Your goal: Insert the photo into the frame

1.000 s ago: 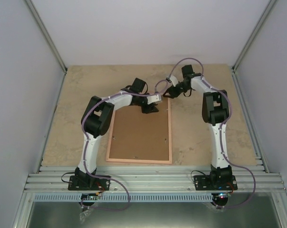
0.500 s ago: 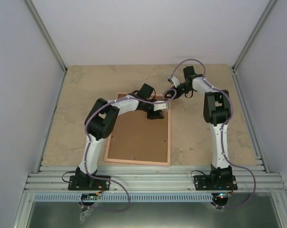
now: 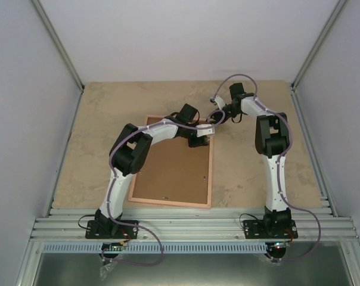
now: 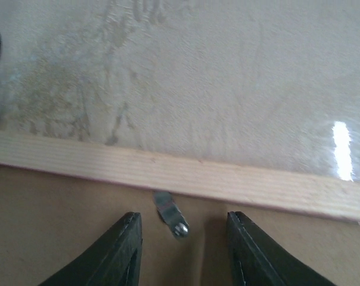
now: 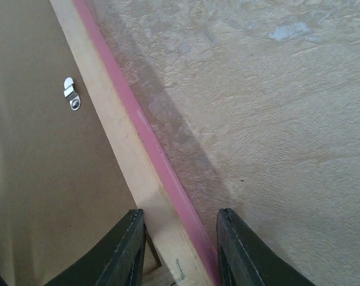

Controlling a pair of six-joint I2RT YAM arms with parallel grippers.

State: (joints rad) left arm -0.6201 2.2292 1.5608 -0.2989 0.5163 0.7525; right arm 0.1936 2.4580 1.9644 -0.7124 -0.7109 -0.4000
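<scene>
The frame (image 3: 168, 203) lies back up on the surface (image 3: 239, 173), a brown backing board (image 3: 171, 170) set inside it; the left pincer (image 4: 183, 215) hangs wide over the board at the right rail, a small metal clip (image 4: 171, 213) between its fingers; the right pincer (image 5: 180, 212) stands wide, astride the frame's right rail near the far corner.

I see brown backing board (image 3: 171, 170) flat mid tabletop (image 3: 90, 137), reaching twd near edge; small metal clips (image 4: 170, 213) on it.
</scene>
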